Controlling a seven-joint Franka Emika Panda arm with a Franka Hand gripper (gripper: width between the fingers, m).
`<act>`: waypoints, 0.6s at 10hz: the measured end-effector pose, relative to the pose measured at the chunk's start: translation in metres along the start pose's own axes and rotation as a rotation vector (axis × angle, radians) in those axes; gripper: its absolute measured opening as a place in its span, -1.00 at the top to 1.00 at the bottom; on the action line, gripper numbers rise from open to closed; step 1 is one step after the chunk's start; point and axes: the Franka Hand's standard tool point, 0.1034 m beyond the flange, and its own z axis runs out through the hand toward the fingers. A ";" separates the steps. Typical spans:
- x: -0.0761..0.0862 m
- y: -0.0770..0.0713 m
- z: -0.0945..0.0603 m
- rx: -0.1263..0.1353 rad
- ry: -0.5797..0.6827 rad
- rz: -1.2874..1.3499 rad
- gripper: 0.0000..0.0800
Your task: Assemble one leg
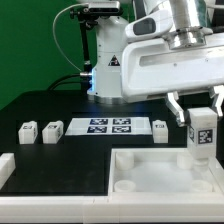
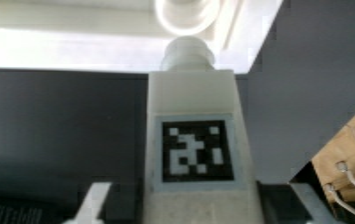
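— Exterior view, left to right?
— Two spare blocks, marker board, third block, then the leg, upright above the white tray piece's right near corner
— Gripper?
— Pinching the leg's sides, fingers flanking its marker

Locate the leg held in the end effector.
Exterior view's right side: the leg is held upright in the end effector, over the near right corner of the tray-like piece, right of the marker board.

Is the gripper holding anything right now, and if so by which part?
Yes. The gripper is shut on one leg, with a finger on either side of its marker end. The rounded peg end points away, free.
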 end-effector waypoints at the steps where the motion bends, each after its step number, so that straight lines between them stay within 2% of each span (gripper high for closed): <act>1: -0.004 -0.001 0.003 0.001 -0.008 -0.001 0.27; 3: -0.013 -0.003 0.010 0.003 -0.022 -0.004 0.27; 6: -0.018 -0.001 0.014 0.001 -0.029 -0.003 0.27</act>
